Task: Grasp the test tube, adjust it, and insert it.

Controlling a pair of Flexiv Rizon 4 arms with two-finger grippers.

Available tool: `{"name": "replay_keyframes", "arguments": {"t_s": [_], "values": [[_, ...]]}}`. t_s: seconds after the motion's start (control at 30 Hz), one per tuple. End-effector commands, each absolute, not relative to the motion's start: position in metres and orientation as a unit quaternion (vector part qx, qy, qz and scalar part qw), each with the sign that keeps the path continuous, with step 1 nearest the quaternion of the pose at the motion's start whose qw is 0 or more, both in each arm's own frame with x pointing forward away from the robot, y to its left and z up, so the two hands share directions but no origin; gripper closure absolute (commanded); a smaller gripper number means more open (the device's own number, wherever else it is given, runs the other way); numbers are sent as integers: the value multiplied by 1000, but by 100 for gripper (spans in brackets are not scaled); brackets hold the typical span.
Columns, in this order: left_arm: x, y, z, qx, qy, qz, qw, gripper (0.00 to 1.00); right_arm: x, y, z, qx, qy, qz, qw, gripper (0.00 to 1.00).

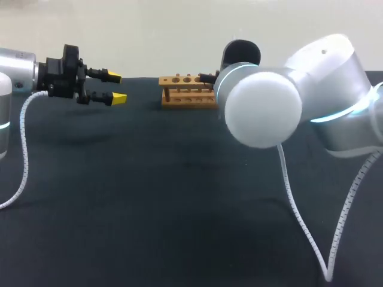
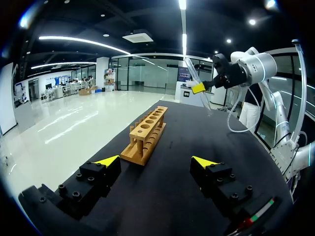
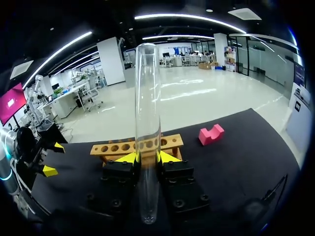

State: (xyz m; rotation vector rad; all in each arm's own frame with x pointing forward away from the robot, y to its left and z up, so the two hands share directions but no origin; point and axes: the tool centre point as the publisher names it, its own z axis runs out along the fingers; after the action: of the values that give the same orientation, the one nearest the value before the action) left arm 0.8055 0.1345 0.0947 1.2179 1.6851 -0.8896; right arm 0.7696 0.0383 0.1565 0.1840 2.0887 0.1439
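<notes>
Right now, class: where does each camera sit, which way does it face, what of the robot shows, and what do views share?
Head view: above and behind, looking down on the table; left gripper and right arm enter from the sides.
Left wrist view: on the left wrist, looking past its open gripper at the rack and the right gripper.
Right wrist view: on the right wrist, facing the rack; own gripper shut on the test tube.
Shared: all three show the rack; each wrist view shows the other gripper.

The rack (image 1: pixel 187 91) stands far back on the table (image 1: pixel 149 203), right of the left fingers (image 1: pixel 119 98)
</notes>
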Motion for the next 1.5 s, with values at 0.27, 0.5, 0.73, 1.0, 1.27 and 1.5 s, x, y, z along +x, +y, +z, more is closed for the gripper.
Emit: {"name": "replay_keyframes", "arguments": {"t_s": [0.27, 0.5, 0.73, 1.0, 1.27, 1.5], "values": [[803, 135, 94, 487, 673, -355, 429, 0, 793, 43, 160, 81, 810, 48, 578, 100], [803, 135, 94, 487, 673, -355, 429, 0, 807, 47, 166, 89, 783, 32, 615, 100], [803, 135, 94, 487, 673, -355, 429, 0, 818, 49, 178, 97, 748, 11, 657, 100], [803, 135, 94, 487, 673, -355, 429, 0, 831, 51, 188, 98, 718, 0, 689, 100], [803, 135, 94, 487, 673, -355, 429, 0, 849, 52, 188, 79, 712, 3, 698, 100], [803, 135, 94, 487, 673, -355, 429, 0, 863, 48, 187, 70, 703, -1, 708, 100]]}}
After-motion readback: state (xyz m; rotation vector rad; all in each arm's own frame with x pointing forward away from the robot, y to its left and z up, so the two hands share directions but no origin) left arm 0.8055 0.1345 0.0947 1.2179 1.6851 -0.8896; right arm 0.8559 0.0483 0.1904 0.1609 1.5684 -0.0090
